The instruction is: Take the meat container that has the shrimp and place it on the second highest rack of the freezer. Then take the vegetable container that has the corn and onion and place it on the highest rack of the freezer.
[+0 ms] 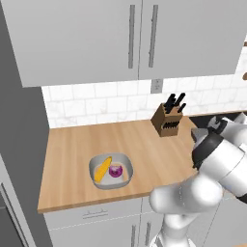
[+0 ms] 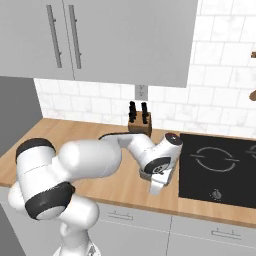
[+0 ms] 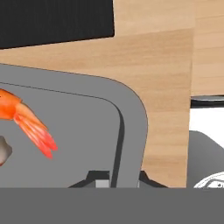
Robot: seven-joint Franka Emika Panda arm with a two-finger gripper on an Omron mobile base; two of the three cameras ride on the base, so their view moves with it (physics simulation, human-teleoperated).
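Grey meat container (image 3: 65, 131) rim pinched in the clenched claw (image 3: 118, 179) — orange shrimp (image 3: 26, 120) inside; no writing legible.

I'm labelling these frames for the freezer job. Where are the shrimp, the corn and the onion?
shrimp (image 3: 27, 122), hand view, on its orange tail inside the grey tray.
corn (image 1: 102, 169), left base view, mid-cob in the grey pan.
onion (image 1: 115, 171), left base view, centre of the purple bulb beside the cob.
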